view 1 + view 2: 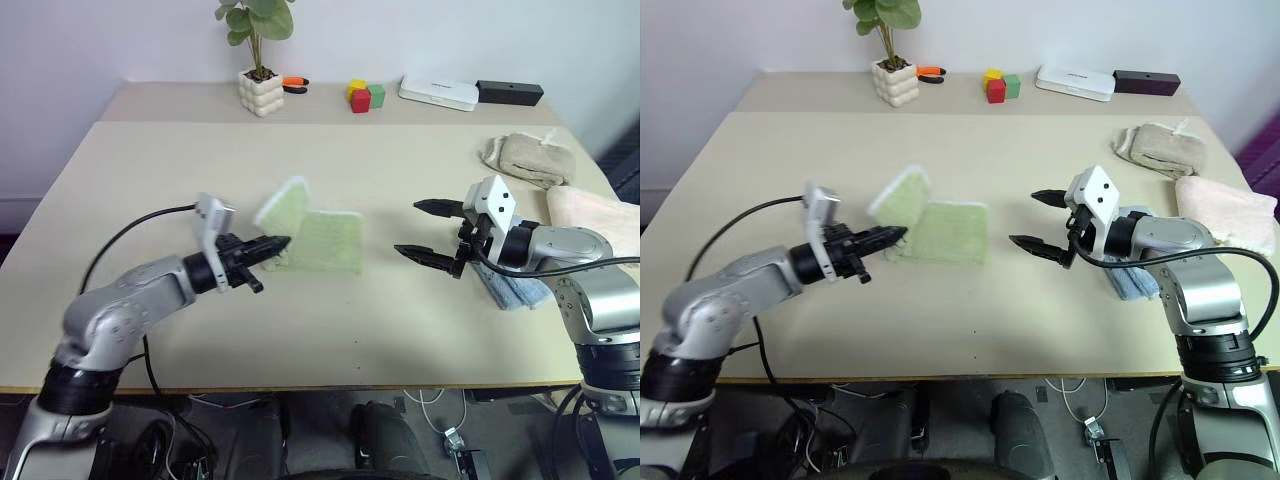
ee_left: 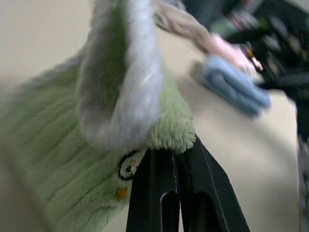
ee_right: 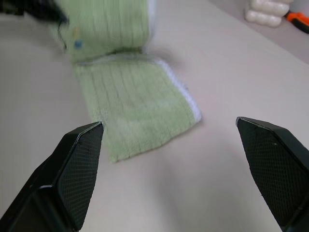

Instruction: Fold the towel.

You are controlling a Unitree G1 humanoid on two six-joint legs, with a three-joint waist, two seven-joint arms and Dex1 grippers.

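- Towel (image 1: 322, 240), light green terry with whitish edging, lies mid-bench between the two arms, one end lifted and curling over the part that lies flat.
- Left claw (image 1: 272, 245) is clamped shut on that lifted end, near the small dark embroidered mark seen in the left wrist view; the raised flap stands just ahead of and above its tips.
- Right claw (image 1: 428, 232) hangs with its jaws spread wide and holds nothing; the towel lies ahead of it, apart from its tips, the near plain green edge facing it.
- Long axis of the towel runs from one claw toward the other, so the fold likely calls for the left claw to carry its end onward toward the right claw's side.
- Left claw is the nearer, already touching cloth.
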